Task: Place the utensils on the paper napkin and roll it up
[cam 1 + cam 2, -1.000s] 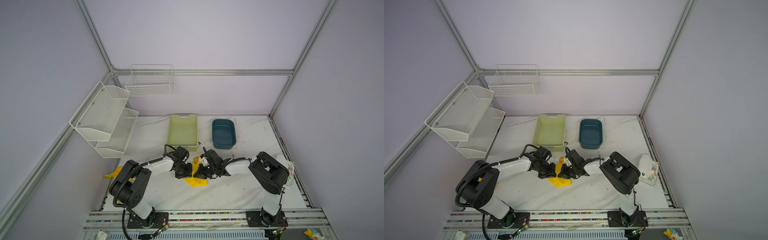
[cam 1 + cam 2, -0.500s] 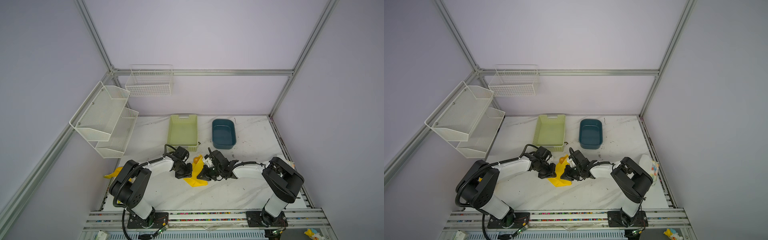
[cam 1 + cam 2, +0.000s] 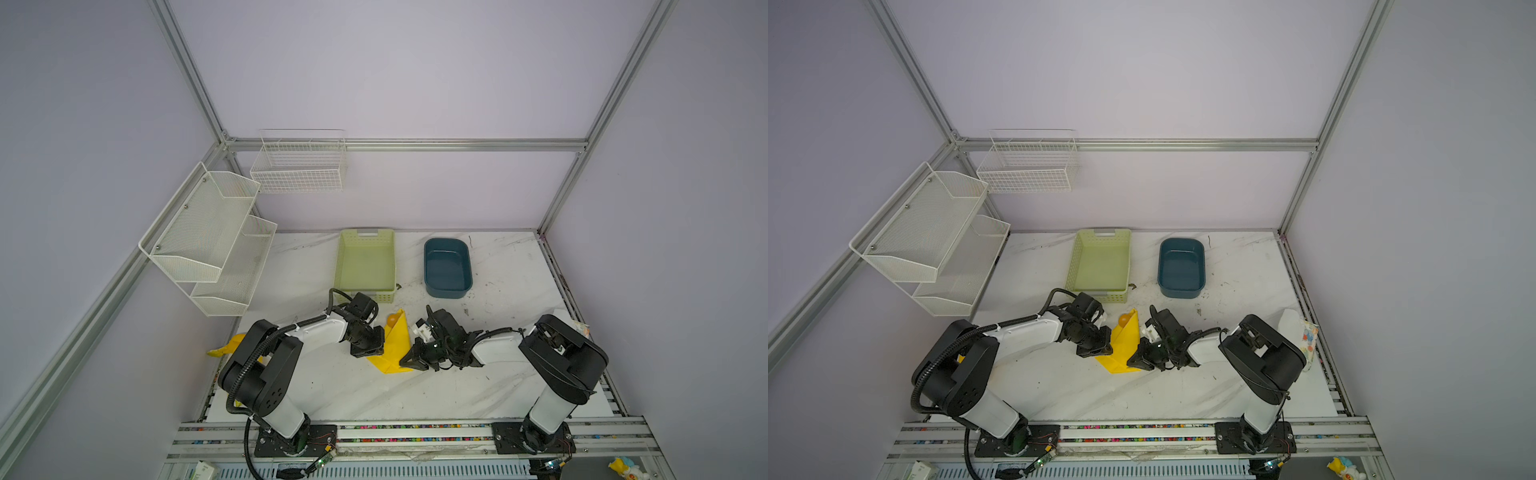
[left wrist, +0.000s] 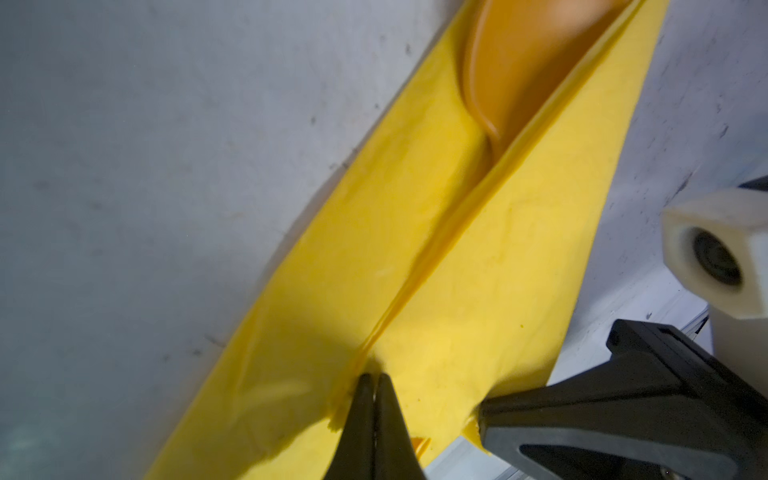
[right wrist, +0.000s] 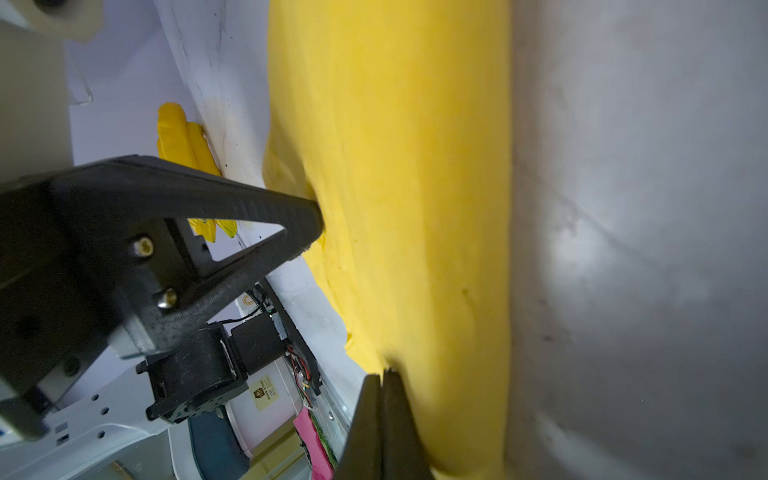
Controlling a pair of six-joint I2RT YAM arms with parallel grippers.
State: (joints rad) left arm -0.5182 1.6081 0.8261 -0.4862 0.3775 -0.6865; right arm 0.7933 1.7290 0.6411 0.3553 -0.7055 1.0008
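Note:
The yellow paper napkin (image 3: 392, 349) (image 3: 1126, 349) lies folded lengthwise at the table's middle, its long flaps meeting in a seam (image 4: 478, 270) (image 5: 415, 166). Of the utensils only an orange spoon bowl (image 3: 392, 320) (image 3: 1123, 320) (image 4: 519, 75) pokes out at the far end; the rest are hidden inside. My left gripper (image 3: 368, 352) (image 4: 372, 376) is shut, its tips touching the seam from the left. My right gripper (image 3: 406, 365) (image 5: 381, 374) is shut too, tips against the napkin's near right edge. Whether either pinches paper is unclear.
Behind the napkin stand a green basket (image 3: 338, 266) and a dark blue tub (image 3: 428, 266). A yellow banana toy (image 3: 226, 347) (image 5: 183, 137) lies at the left table edge. White wire shelves (image 3: 208, 237) hang on the left wall. A white packet (image 3: 1304, 336) sits far right.
The right arm has swung its elbow out to the right and its gripper has slid toward the napkin's near end. The napkin's flap now stands folded over. The left arm has stayed put.

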